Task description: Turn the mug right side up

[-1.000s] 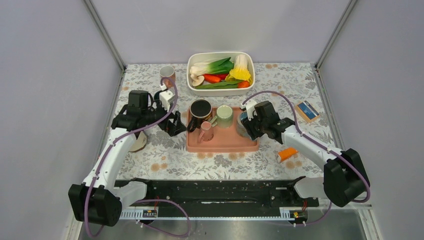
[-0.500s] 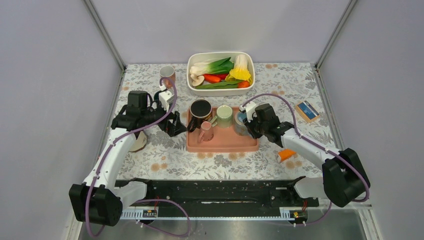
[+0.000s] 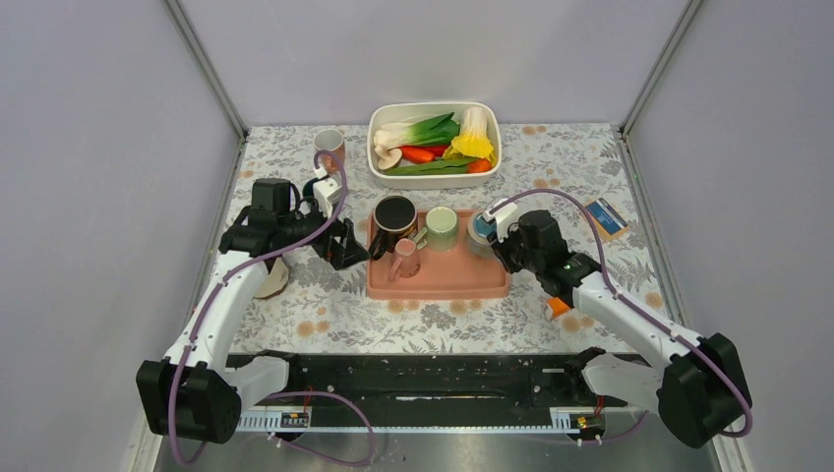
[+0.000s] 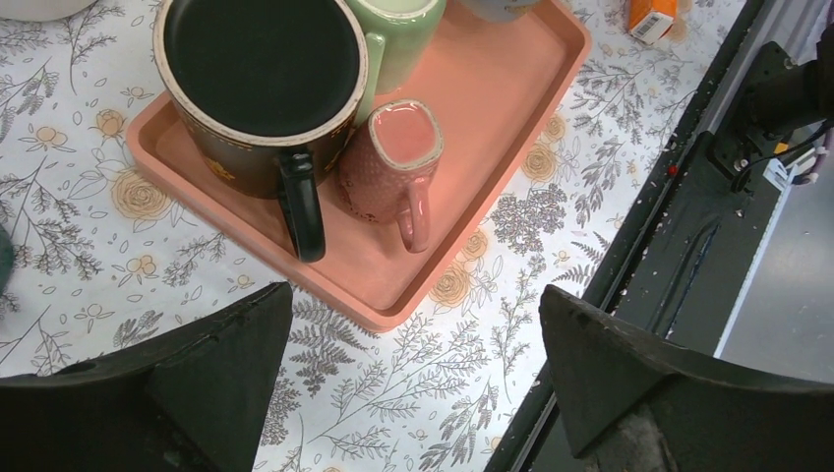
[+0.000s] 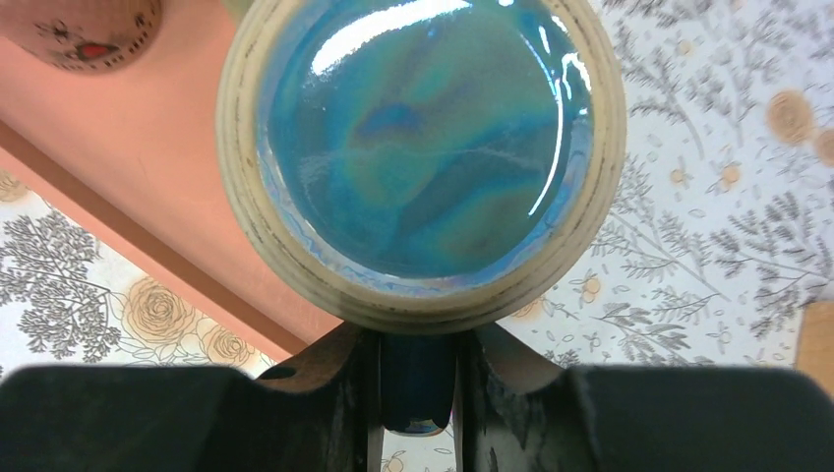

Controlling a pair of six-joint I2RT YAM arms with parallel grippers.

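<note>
the right gripper (image 5: 418, 388), clamped on the handle of the blue mug (image 5: 423, 147), holds it at the far right corner of the tray (image 5: 118, 167), while the left gripper (image 4: 413, 295) stays spread wide.

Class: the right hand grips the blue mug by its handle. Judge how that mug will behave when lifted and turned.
The mug looks like glossy glazed pottery: probably stiff, fairly heavy, and breakable if dropped. Pinched only at the handle by the right hand, it may swing or slip on that smooth glaze.
</note>
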